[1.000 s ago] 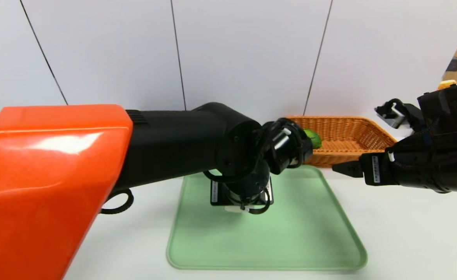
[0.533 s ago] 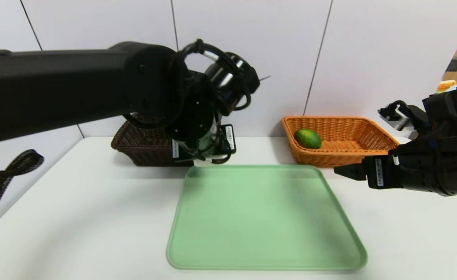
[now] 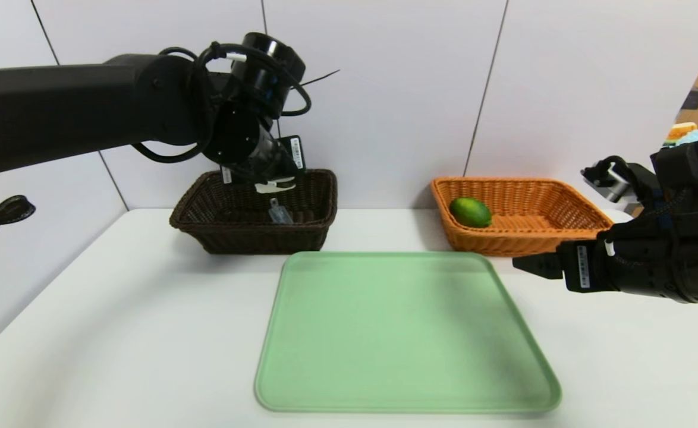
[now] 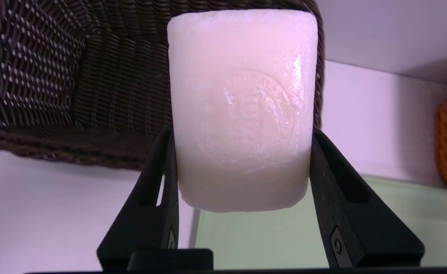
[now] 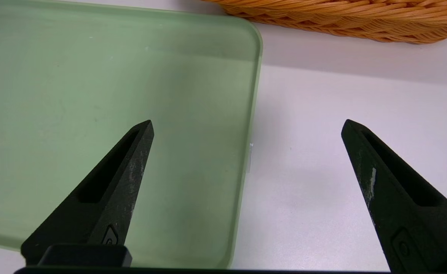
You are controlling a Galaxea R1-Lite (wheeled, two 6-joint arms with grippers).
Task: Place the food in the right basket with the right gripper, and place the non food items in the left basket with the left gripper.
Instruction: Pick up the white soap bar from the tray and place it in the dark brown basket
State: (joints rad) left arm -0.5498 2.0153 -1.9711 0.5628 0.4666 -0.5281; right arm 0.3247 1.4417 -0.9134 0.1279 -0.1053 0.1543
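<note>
There are two rectangular woven wicker baskets, one dark brown [image 3: 254, 238] and one orange-brown [image 3: 521, 238]; one green rectangular tray [image 3: 408, 339]; one green oval fruit [image 3: 471, 212]; one white rounded bar [image 4: 242, 110].

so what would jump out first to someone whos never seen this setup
Probably the pale, rounded bar of soap, gripped in the robot's left claw above the dark brown wicker basket at the back left. Next, the glossy green lime-like fruit in the orange-brown wicker basket at the back right, then the bare light green tray in front, between them.
</note>
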